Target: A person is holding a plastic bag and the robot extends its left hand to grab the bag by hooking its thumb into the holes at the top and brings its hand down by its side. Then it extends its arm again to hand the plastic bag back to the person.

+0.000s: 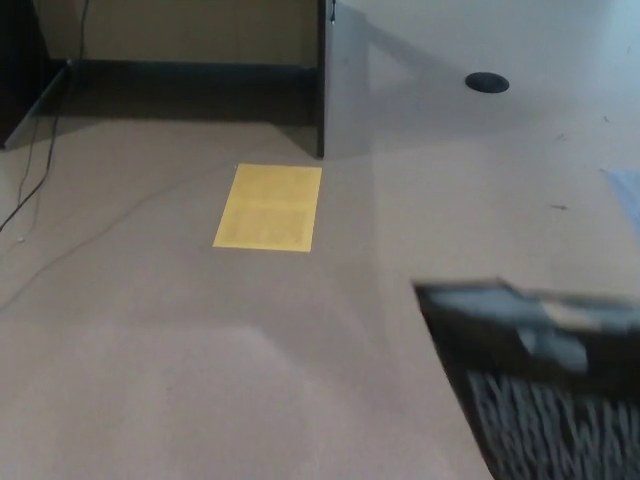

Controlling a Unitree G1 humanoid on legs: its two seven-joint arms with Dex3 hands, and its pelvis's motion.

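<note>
Beige floor [200, 380] | flat yellow paper sheet [268, 207] | blurred dark printed plastic bag [540, 385] lower right | neither robot hand visible, state unknowable
</note>
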